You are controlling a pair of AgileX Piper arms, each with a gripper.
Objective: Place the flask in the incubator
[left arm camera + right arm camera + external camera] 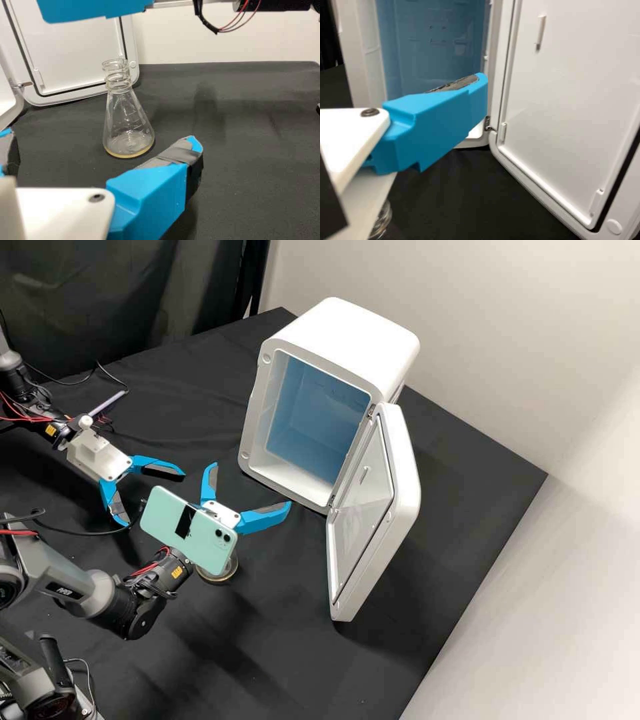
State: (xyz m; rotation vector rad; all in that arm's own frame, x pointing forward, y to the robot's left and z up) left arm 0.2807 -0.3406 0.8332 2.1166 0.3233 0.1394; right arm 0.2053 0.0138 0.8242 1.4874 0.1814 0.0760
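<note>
On the counter (460, 467), the flask (125, 117) stands upright and uncapped, in front of the incubator (347, 347) opening but apart from it, beside the inner face of the open door (383, 507). Clear glass, thin yellowish film at the bottom. In the high view its base peeks out under the phone (190, 530) strapped to the right wrist.

Left gripper (150, 495): fingers spread wide, nothing held. Flask is ahead of the tips, not yet between them.
Right gripper (248, 490): fingers also wide apart, empty, aimed into the blue chamber (313, 413). Flask sits below and behind the tips.

Step in hand, my read: the grasp. Left arm looks better lined up, low and facing the flask. Right would have to back off and drop first. It also hangs over the flask, so arm-to-arm contact is a risk if left goes in.

Doing it well:
- centre the flask between the fingers before closing; one-sided contact will likely tip it
- grip the neck (119, 75) under the threaded rim, or high on the cone; the lower cone is slick and tapered and probably slips out
- keep it upright, there's residue inside
- lift enough to clear the sill (287, 481), go in straight, stay off the door edge
- set it flat on the chamber floor, then release
</note>
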